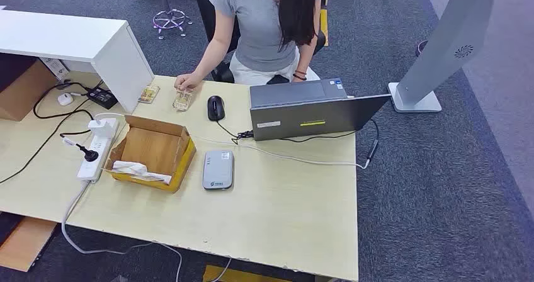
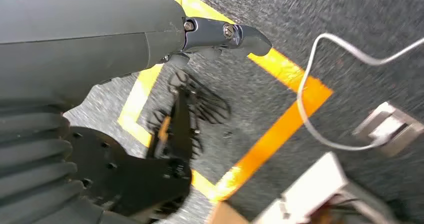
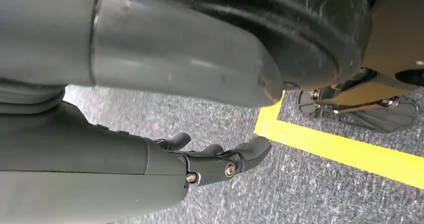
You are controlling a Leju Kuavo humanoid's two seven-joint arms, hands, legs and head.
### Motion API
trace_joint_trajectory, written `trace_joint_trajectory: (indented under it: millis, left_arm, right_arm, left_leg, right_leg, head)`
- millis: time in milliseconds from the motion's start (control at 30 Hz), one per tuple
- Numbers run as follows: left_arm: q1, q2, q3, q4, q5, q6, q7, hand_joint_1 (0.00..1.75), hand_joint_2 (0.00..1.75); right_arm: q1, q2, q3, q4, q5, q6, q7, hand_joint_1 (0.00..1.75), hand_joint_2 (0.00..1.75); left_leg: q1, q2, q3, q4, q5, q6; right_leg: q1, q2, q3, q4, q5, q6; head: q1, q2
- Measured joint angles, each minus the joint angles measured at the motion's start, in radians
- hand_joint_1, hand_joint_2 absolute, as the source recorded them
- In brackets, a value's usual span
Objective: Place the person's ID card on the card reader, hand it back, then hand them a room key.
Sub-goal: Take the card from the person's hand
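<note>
Head view — card reader (image 1: pixel 218 169) near table's (image 1: pixel 283 231) middle.

From high on my body I look forward and down at the pale wooden desk (image 1: pixel 283 206), which spans the frame's left and centre, moderately near. My left wrist camera sits close behind my left hand (image 2: pixel 220 34), facing dark grey carpet (image 2: pixel 360 14). My right wrist camera, close behind my right hand (image 3: pixel 225 159), faces similar carpet, also crossed by yellow floor tape (image 3: pixel 350 154).
</note>
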Motion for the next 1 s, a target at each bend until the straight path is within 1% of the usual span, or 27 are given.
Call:
trace_joint_trajectory:
  millis: [33,67,100,167,233,300,400,533,800,867,933,1000]
  left_arm:
    - [0.002,0.004,-0.018,0.006,0.0,0.0,0.0,0.0,1.16]
    - [0.004,0.008,-0.035,0.011,0.0,0.0,0.0,0.0,1.31]
    - [0.007,0.017,-0.068,0.021,0.0,0.0,0.0,0.0,1.75]
    - [0.017,0.028,-0.121,0.027,0.001,-0.001,-0.001,0.0,1.75]
    - [0.026,0.029,-0.141,0.006,0.006,-0.007,-0.01,0.0,0.87]
    - [0.034,0.027,-0.143,-0.029,0.016,-0.017,-0.024,0.0,0.0]
    - [0.048,0.02,-0.143,-0.099,0.036,-0.034,-0.049,0.0,0.0]
    - [0.069,0.004,-0.143,-0.207,0.064,-0.058,-0.083,0.0,0.0]
    - [0.123,-0.038,-0.137,-0.459,0.123,-0.107,-0.151,0.0,0.0]
    - [0.164,-0.066,-0.124,-0.61,0.161,-0.135,-0.183,0.0,0.0]
    - [0.217,-0.103,-0.104,-0.777,0.229,-0.185,-0.25,0.0,0.0]
    - [0.243,-0.129,-0.088,-0.898,0.276,-0.224,-0.316,0.0,0.0]
  right_arm:
    - [0.003,0.0,-0.009,-0.003,0.0,0.0,0.0,0.0,1.16]
    - [0.005,0.0,-0.018,-0.006,0.0,0.0,0.0,0.0,1.31]
    - [0.01,0.0,-0.036,-0.013,0.0,0.0,0.0,0.0,1.75]
    - [0.015,0.0,-0.068,-0.021,0.004,-0.001,0.0,0.0,1.75]
    - [0.016,0.001,-0.095,-0.023,0.018,-0.004,0.0,0.0,0.87]
    - [0.013,0.002,-0.118,-0.023,0.039,-0.011,-0.001,0.0,0.0]
    - [0.009,0.006,-0.153,-0.023,0.076,-0.026,-0.005,0.0,0.0]
    - [0.002,0.01,-0.198,-0.022,0.128,-0.047,-0.012,0.0,1.75]
    - [-0.02,0.021,-0.287,-0.01,0.239,-0.09,-0.019,0.0,1.75]
    - [-0.034,0.027,-0.334,0.004,0.302,-0.118,-0.025,0.0,1.75]
    - [-0.048,0.036,-0.399,0.021,0.429,-0.169,-0.036,0.0,1.75]
    - [-0.057,0.043,-0.451,0.033,0.526,-0.203,-0.043,0.0,1.75]
  left_leg:
    - [0.0,0.0,0.0,0.0,0.0,0.0]
    - [0.0,0.0,0.0,0.0,0.0,0.0]
    - [0.0,0.0,0.0,0.0,0.0,0.0]
    - [0.0,0.0,0.0,0.0,0.0,0.0]
    - [0.0,0.0,0.0,0.0,0.0,0.0]
    - [0.0,0.0,0.0,0.0,0.0,0.0]
    - [0.0,0.0,0.0,0.0,0.0,0.0]
    - [0.0,0.0,0.0,0.0,0.0,0.0]
    - [0.0,0.0,0.0,0.0,0.0,0.0]
    - [0.001,0.002,-0.001,0.001,0.0,-0.001]
    - [0.003,0.004,-0.005,0.004,-0.001,-0.001]
    - [0.004,0.0,-0.008,0.005,0.0,-0.001]
  right_leg:
    - [0.0,0.0,0.0,0.0,0.0,0.0]
    - [0.0,0.0,0.0,0.0,0.0,0.0]
    - [0.0,0.0,0.0,0.0,0.0,0.0]
    - [0.0,0.0,0.0,0.0,0.0,0.0]
    - [0.0,0.0,0.0,0.0,0.0,0.0]
    - [0.0,0.0,0.0,0.0,0.0,0.0]
    - [0.0,0.0,0.0,0.0,0.0,0.0]
    - [0.0,0.0,0.0,0.0,0.0,0.0]
    - [0.0,0.0,0.0,0.0,0.0,0.0]
    - [0.001,0.002,-0.002,0.0,0.0,0.0]
    - [0.002,0.004,-0.005,0.0,0.001,0.0]
    - [0.003,0.0,-0.006,0.001,0.001,0.0]
  head:
    - [0.0,0.0]
    - [0.0,0.0]
    - [0.0,0.0]
    - [0.0,0.0]
    - [0.0,0.0]
    - [0.0,0.0]
    - [0.0,0.0]
    - [0.0,0.0]
    - [0.0,0.0]
    - [0.001,0.0]
    - [-0.004,0.0]
    - [-0.005,0.0]
